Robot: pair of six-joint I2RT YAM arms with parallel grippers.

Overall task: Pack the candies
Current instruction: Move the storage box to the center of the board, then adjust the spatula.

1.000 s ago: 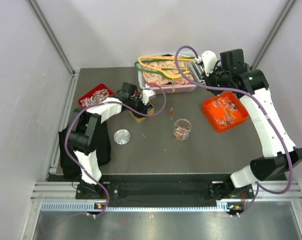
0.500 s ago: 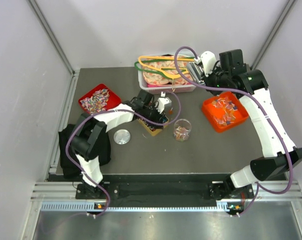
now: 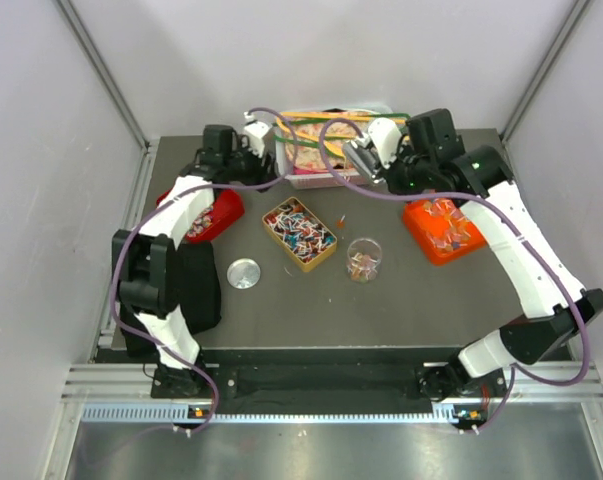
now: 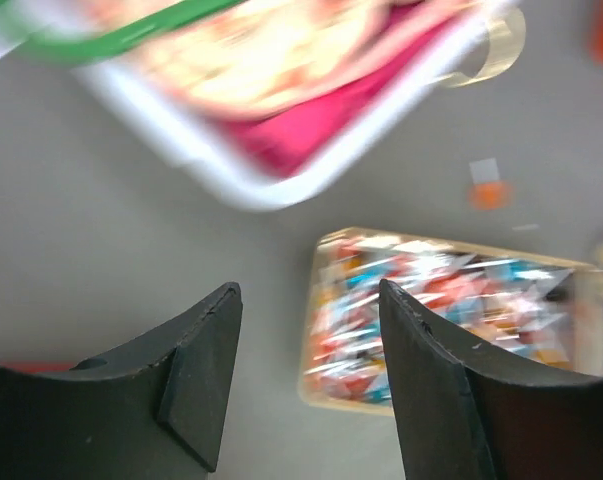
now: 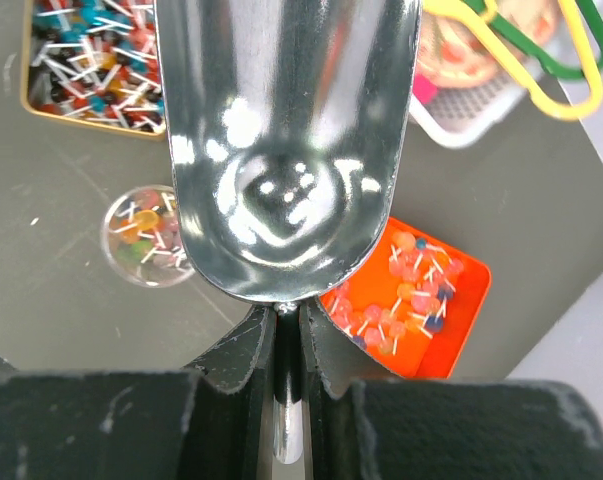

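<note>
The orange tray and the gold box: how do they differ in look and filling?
The gold box is heaped with mixed-colour candies; the orange tray holds a thin, scattered layer. The gold box lies mid-table, the orange tray at the right side. Both hold sweets on white sticks.

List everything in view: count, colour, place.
gold box: one, table centre
clear cup: one, right of box
orange tray: one, right side
red tray: one, left, partly hidden
candies: many, mixed colours, in gold box, clear cup, orange tray
basket: one, white, far edge
hangers: several, green and yellow, in basket
lid: one, silver, round, left of cup
black bundle: one, near-left edge
scoop: one, silver, empty, in right gripper
left gripper: open, empty
right gripper: shut on scoop handle
</note>
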